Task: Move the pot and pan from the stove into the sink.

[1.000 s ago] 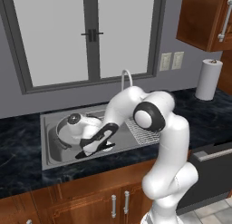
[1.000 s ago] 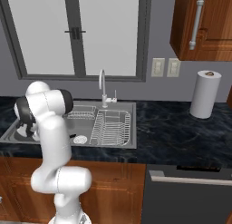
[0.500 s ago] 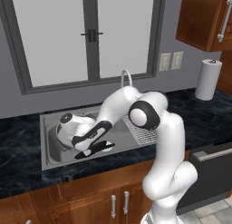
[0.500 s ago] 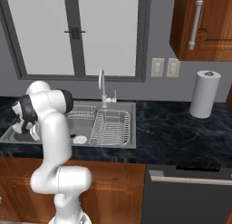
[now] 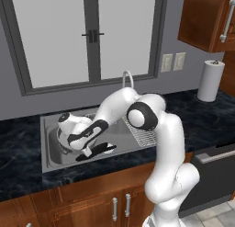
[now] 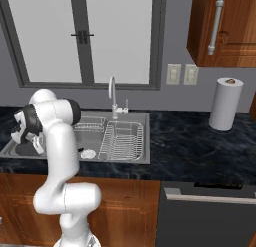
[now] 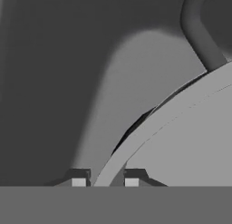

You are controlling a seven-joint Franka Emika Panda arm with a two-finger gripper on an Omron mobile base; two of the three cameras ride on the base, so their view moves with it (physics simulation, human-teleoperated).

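The grey pot (image 5: pixel 61 139) sits low in the left of the sink (image 5: pixel 47 152), mostly hidden behind my white hand. My gripper (image 5: pixel 65 137) is down in the basin over the pot's near edge. In the hand view my gripper (image 7: pixel 104 180) stands astride the pot's rim (image 7: pixel 149 128), open by a narrow gap, one fingertip (image 7: pixel 78 181) outside the wall and one inside. The black pan (image 5: pixel 94 150) lies flat on the sink floor beside the pot, under my forearm, its handle pointing right. The stove is out of view.
A gooseneck faucet (image 5: pixel 126 77) rises behind the sink, and a ribbed drainboard (image 6: pixel 122 140) fills its right half. A paper towel roll (image 6: pixel 225 103) stands on the dark counter (image 6: pixel 200 146) to the right. A window sits behind, with a dishwasher front (image 6: pixel 210 211) below right.
My hand has moved leftward and down over the pot in the basin's left side. The jaws have eased slightly apart on the rim.
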